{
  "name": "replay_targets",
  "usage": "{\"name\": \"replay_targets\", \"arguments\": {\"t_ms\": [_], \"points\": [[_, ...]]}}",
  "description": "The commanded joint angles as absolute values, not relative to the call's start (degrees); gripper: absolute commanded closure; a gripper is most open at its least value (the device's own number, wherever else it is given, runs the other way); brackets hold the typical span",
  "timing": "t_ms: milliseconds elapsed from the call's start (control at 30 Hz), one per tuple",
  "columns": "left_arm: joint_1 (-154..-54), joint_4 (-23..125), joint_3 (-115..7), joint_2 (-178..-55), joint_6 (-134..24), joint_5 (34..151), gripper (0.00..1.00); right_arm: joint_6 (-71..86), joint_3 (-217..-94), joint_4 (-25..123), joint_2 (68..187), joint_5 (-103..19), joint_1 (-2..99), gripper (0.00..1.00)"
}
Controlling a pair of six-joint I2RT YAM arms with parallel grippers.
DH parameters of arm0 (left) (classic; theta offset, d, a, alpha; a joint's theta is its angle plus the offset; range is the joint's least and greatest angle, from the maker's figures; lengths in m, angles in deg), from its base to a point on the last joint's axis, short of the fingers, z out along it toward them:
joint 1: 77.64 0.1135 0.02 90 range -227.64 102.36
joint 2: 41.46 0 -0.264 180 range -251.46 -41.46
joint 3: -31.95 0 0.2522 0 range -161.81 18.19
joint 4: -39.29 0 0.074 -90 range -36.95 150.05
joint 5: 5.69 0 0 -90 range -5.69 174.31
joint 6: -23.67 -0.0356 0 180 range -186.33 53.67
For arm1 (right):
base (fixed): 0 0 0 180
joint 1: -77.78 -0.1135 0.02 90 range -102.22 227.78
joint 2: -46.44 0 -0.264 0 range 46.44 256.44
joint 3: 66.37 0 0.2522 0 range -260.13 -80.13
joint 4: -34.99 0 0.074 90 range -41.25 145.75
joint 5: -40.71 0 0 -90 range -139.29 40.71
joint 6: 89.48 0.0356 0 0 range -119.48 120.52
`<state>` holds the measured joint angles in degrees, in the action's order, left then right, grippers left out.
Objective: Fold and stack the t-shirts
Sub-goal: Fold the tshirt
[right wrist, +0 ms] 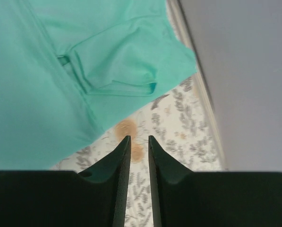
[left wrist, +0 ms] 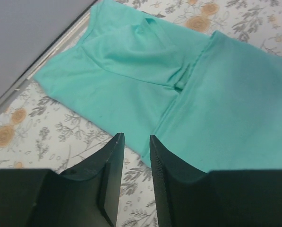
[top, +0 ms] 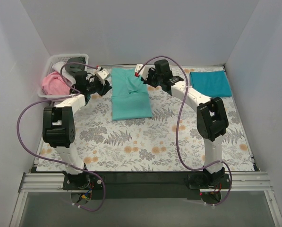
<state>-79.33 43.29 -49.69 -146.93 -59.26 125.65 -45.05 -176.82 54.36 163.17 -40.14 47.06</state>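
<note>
A mint-turquoise t-shirt (top: 130, 94) lies partly folded into a long strip at the back middle of the floral cloth. Its sleeves are turned in at the far end. It also shows in the left wrist view (left wrist: 131, 71) and the right wrist view (right wrist: 46, 94). My left gripper (top: 104, 85) (left wrist: 137, 137) hovers just off the shirt's left edge, narrowly open and empty. My right gripper (top: 143, 78) (right wrist: 139, 138) hovers off the shirt's far right corner, narrowly open and empty. A darker teal-blue t-shirt (top: 210, 83) lies folded flat at the back right.
A white basket (top: 55, 60) at the back left holds a pink t-shirt (top: 53, 83) and other bunched fabric. The white floral-print cloth (top: 145, 142) covers the table. Grey walls close in the back and both sides. Purple cables loop beside each arm.
</note>
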Motion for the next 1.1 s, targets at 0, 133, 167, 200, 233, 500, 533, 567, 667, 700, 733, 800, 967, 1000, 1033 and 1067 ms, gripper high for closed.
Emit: {"name": "replay_targets", "arguments": {"t_ms": [0, 133, 167, 200, 233, 500, 533, 567, 667, 700, 733, 800, 967, 1000, 1033, 1067], "points": [[-79.92, 48.21, -47.38, -143.5, -57.1, 129.66, 0.73, -37.37, -178.39, 61.31, 165.0, -32.26, 47.9, 0.76], [-80.71, 48.13, -46.94, -146.73, -55.0, 129.22, 0.75, -32.89, -181.2, 63.6, 168.42, -27.59, 47.9, 0.77], [-80.8, 47.86, -47.46, -148.4, -54.12, 128.7, 0.75, -32.01, -182.95, 63.87, 170.43, -27.06, 47.98, 0.78], [-80.8, 47.86, -49.29, -149.81, -51.94, 128.08, 0.76, -30.35, -184.18, 64.13, 171.67, -26.1, 48.16, 0.78], [-80.8, 47.95, -50.44, -151.22, -50.87, 127.56, 0.76, -29.64, -185.24, 64.22, 172.82, -25.48, 48.33, 0.79], [-80.8, 48.38, -58.36, -163.08, -46.38, 123.6, 0.77, -26.03, -192.72, 64.84, 184.16, -25.99, 49.65, 0.8], [-80.8, 48.74, -59.5, -163.71, -46.38, 123.16, 0.77, -25.77, -192.64, 64.75, 184.95, -26.09, 49.74, 0.8], [-80.8, 49.44, -60.03, -164.41, -46.03, 122.98, 0.77, -25.76, -192.11, 64.84, 184.96, -26.0, 50.09, 0.8], [-80.89, 52.68, -61.61, -165.73, -46.29, 124.29, 0.77, -26.29, -187.73, 64.92, 183.38, -25.12, 50.09, 0.8], [-80.98, 52.78, -61.01, -165.47, -47.68, 124.99, 0.77, -26.29, -186.41, 64.92, 182.59, -24.68, 50.09, 0.8], [-81.15, 54.35, -59.96, -163.82, -48.91, 125.52, 0.76, -26.29, -184.92, 64.92, 181.8, -24.07, 50.09, 0.8], [-82.21, 56.2, -55.57, -161.44, -52.68, 126.06, 0.76, -25.77, -180.26, 65.01, 179.25, -23.37, 50.09, 0.8], [-84.14, 62.61, -47.13, -153.1, -56.13, 128.16, 0.76, -23.83, -165.08, 65.01, 170.57, -19.68, 50.01, 0.8], [-84.23, 63.41, -44.5, -152.03, -56.13, 128.43, 0.76, -23.05, -162.95, 64.92, 169.06, -19.15, 50.09, 0.8], [-84.49, 64.46, -43.17, -150.63, -55.79, 128.86, 0.76, -22.69, -160.93, 64.92, 166.09, -18.97, 50.01, 0.8], [-85.11, 66.82, -41.94, -148.09, -55.87, 129.65, 0.76, -22.34, -158.73, 64.92, 164.67, -18.97, 50.01, 0.81]]}}
